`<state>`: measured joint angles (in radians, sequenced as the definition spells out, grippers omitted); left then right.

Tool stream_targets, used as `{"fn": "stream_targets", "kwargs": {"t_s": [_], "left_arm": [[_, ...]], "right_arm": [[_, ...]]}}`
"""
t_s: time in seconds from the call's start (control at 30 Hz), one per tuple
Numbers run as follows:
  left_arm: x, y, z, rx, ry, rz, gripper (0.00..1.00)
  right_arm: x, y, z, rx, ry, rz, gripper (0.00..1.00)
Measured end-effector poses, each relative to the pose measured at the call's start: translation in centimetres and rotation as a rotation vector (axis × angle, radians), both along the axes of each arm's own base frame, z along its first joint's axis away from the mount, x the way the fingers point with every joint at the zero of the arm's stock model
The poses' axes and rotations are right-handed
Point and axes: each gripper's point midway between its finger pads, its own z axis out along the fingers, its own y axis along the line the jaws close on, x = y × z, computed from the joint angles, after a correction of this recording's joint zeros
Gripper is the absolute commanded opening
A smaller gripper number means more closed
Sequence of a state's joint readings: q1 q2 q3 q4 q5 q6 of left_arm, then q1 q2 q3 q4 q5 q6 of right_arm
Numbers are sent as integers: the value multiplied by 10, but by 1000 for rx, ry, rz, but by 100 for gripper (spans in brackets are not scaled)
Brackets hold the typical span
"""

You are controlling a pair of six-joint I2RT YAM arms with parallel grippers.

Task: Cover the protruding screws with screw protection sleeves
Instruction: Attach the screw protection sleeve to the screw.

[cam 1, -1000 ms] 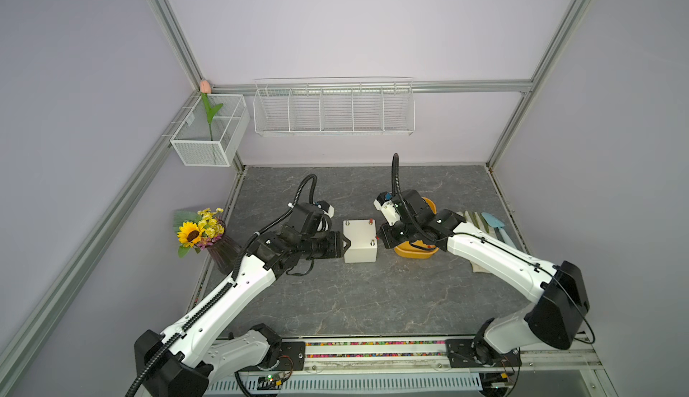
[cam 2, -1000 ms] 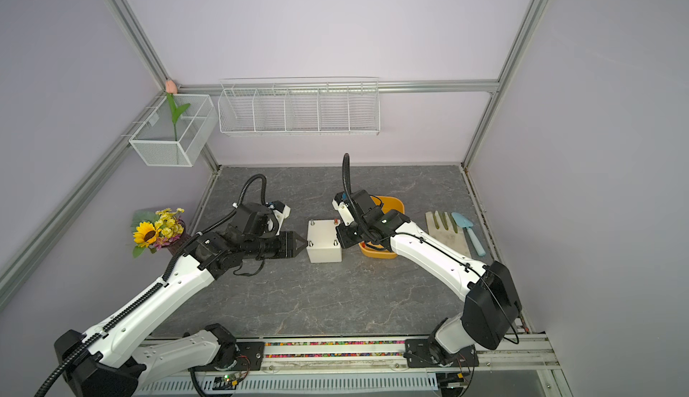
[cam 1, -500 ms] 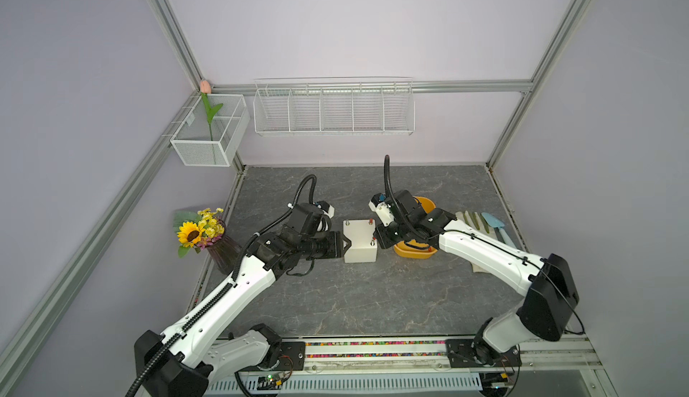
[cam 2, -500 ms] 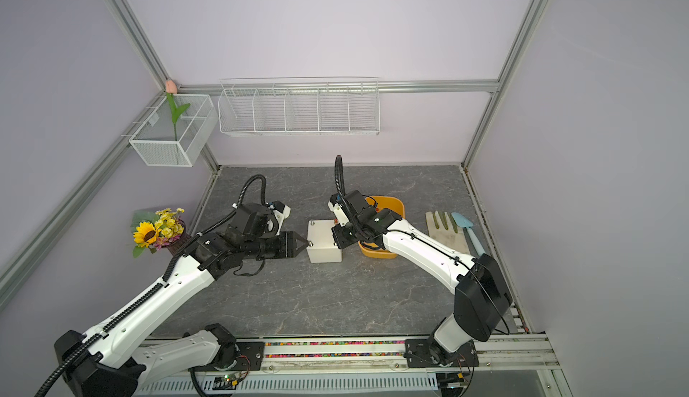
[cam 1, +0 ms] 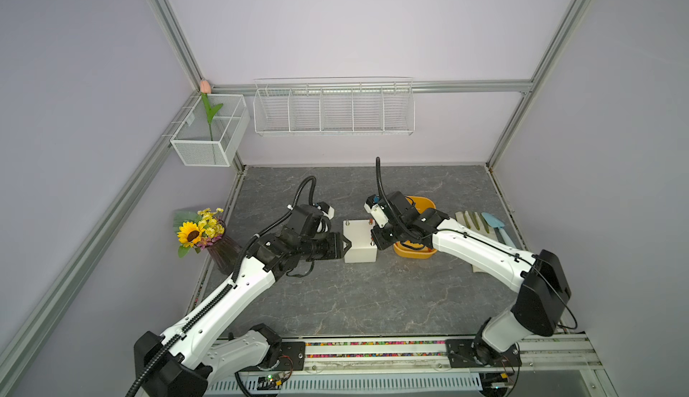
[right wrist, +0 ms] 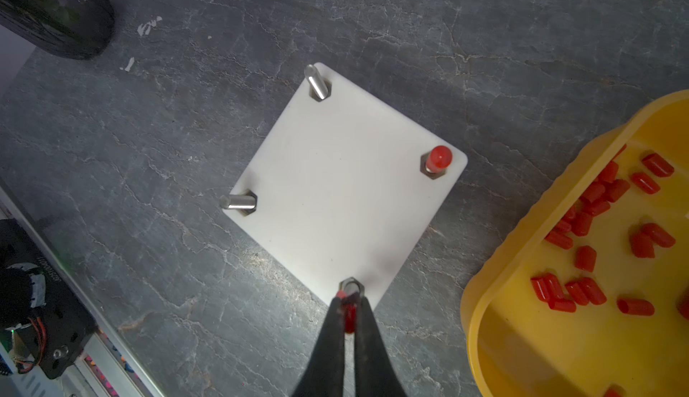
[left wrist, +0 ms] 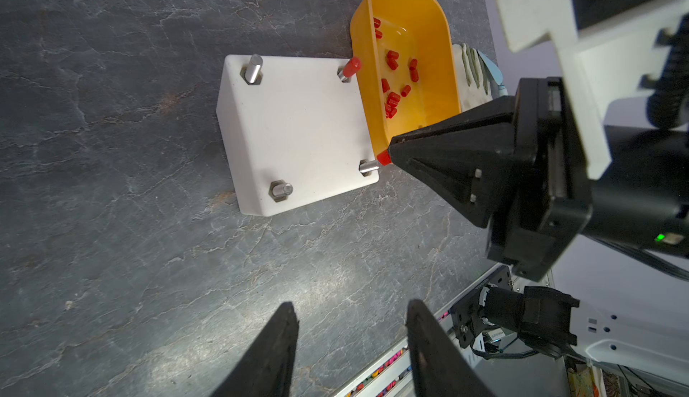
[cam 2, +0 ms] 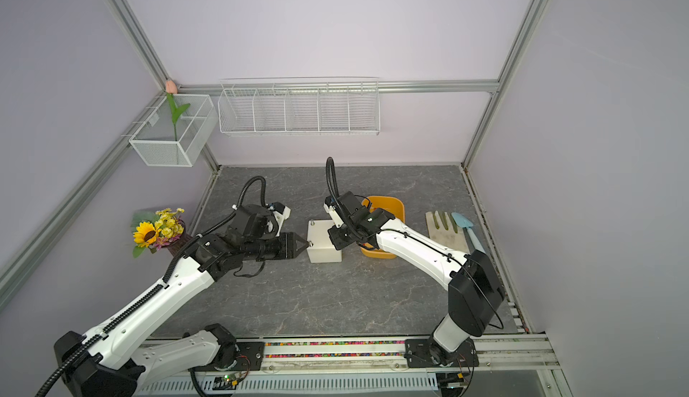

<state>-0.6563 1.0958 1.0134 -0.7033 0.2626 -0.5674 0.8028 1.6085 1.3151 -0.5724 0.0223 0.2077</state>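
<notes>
My right end effector [right wrist: 349, 300], pinching a red sleeve [right wrist: 349, 317], has swung from the tray [right wrist: 481, 302] to the bare screw [right wrist: 350, 286] at bottom centre of the frame, so a second cap looks imminent; my left end effector [left wrist: 350, 303] stays spread beside the box [left wrist: 298, 126].

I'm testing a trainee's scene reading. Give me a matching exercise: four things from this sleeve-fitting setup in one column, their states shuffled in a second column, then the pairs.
Column one
1. left end effector
2. right end effector
3. yellow tray
4. white box

Column two
A. carries four corner screws
B. open, holding nothing
C. shut on a red sleeve
D. holds loose red sleeves

Pairs: 1-B, 2-C, 3-D, 4-A
</notes>
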Motion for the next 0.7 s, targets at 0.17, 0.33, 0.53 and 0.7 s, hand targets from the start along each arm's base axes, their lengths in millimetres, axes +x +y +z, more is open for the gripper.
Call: {"fn": "stream_targets", "kwargs": {"t_s": [0.17,0.33,0.53,0.7], "left_arm": [[0,0,-1,0,0,0,50],[0,0,-1,0,0,0,50],[1,-1,1,-7,-7,0,50],[1,-2,2,-11,-8,-2,50]], "right_arm": [[2,0,-3,-16,-4,-1,10],[2,0,-4,-25,-8,0,9],[1,0,-4,-35,-15,4,9],[0,0,-5,-40,-18,10,9]]}}
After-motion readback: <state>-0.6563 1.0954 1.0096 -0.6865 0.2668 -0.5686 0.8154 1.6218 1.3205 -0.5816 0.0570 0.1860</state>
